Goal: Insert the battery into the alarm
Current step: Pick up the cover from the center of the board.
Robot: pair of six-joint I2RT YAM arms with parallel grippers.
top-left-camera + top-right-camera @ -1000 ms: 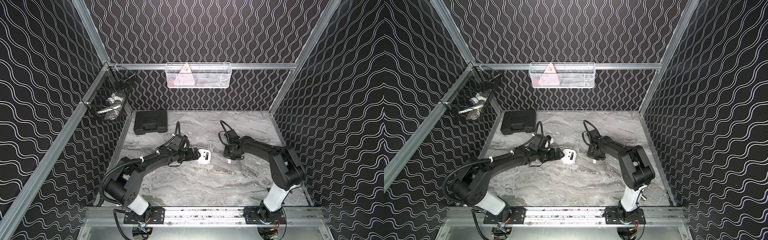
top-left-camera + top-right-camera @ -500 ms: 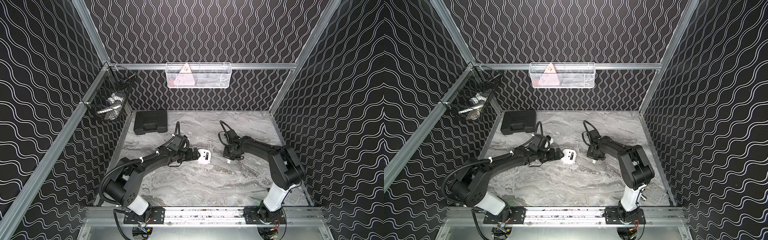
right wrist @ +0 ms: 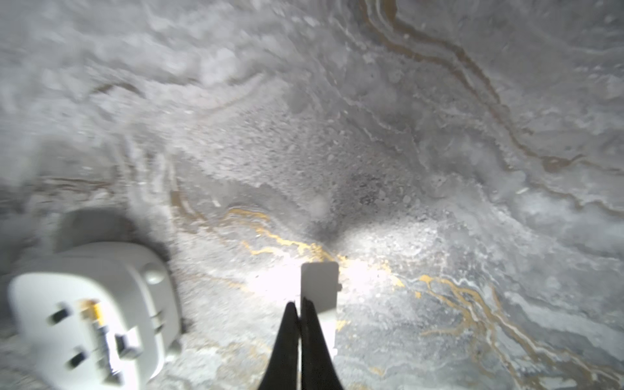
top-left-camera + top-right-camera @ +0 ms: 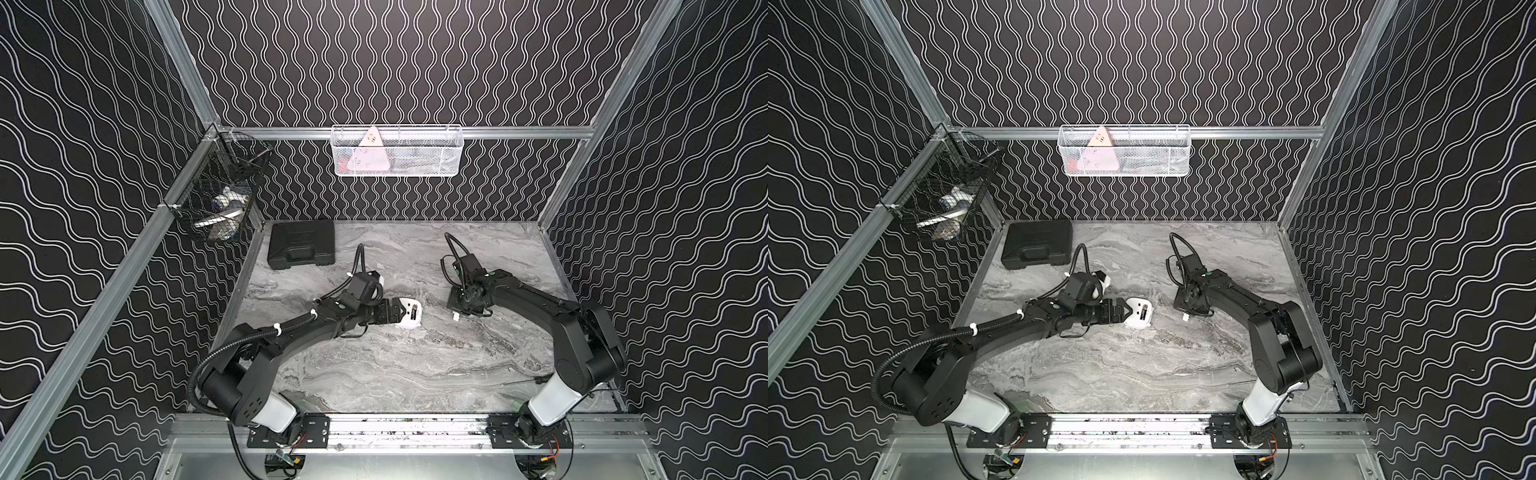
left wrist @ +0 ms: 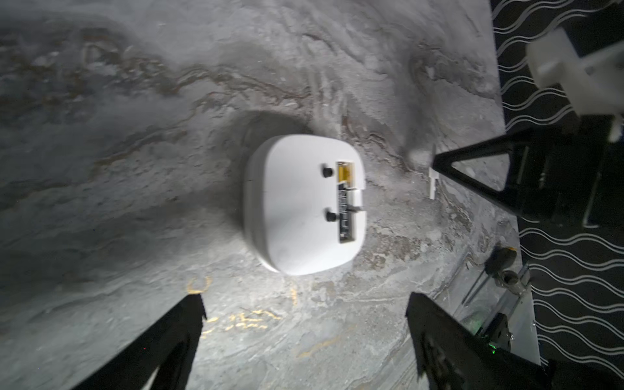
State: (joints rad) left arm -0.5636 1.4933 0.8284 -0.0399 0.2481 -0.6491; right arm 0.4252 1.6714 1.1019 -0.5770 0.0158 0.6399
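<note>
**Battery seated in the alarm, left claw released, right claw clenched**

**Top views.** In both top views we see the alarm (image 4: 409,316) lying face down on the marble table (image 4: 374,374), near the frame's centre, with its white back up. The left gripper (image 4: 400,312) reaches toward it from the left with its jaws spread wide, grasping nothing. Right of centre, the right gripper (image 4: 457,312) points down at the table, near the alarm but apart from it. A small white piece (image 4: 456,317) lies at its tip. A black case (image 4: 301,249) sits at the table's back left. A white mesh basket (image 4: 397,151) at upper centre holds a pink-white triangle (image 4: 368,153), and a black wire basket (image 4: 216,203) hangs at upper left. Any lettering here is too small for us to read.

**Left wrist view.** The battery (image 5: 345,216) lies inside the rectangular slot in the alarm's back. Its body is black and one end is gold, and a white tab (image 5: 355,199) crosses it. We see print on the body, too fine to read. Two black knobs (image 5: 327,171) sit beside the slot. The left gripper's fingers (image 5: 175,331) stand wide apart and the alarm lies beyond their tips, untouched.

**Right wrist view.** The right gripper (image 3: 299,305) is clenched, finger against finger. The small white piece (image 3: 319,287) sits right at the tips, and we cannot tell whether it is pinched. The alarm (image 3: 141,304) shows blurred beside them.
</note>
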